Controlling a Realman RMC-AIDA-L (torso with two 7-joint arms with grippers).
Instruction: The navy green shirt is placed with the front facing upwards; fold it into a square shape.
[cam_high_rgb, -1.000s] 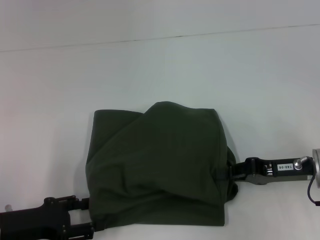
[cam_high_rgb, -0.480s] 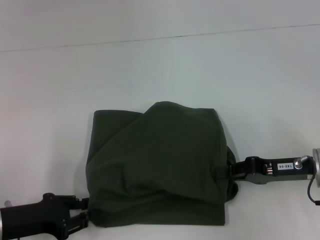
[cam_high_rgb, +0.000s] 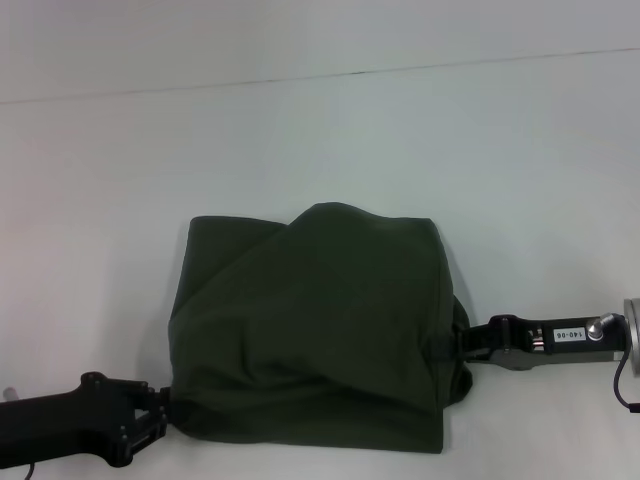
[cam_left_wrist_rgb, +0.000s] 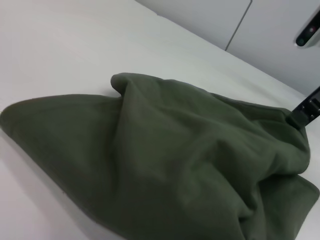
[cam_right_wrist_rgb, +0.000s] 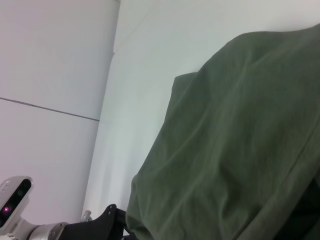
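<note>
white table (cam_high_rgb: 300, 130) | navy green shirt (cam_high_rgb: 320, 330) folded | left pincer (cam_high_rgb: 160, 415), right pincer (cam_high_rgb: 455, 345): grip unclear

The navy green shirt (cam_high_rgb: 320, 330) is soft, matt cloth, plain dark green with no sheen, its surface rumpled into broad folds and creases; up close the weave looks fine and slightly fuzzy. The bench (cam_high_rgb: 320, 150) beneath is a smooth, pale, matt surface. The left gripper (cam_high_rgb: 160, 415) is matt black, plastic-looking, with small screw heads. The right gripper (cam_high_rgb: 455, 345) is black too, joined to a wrist with a shiny silver metal part and a white paper-like label.
</note>
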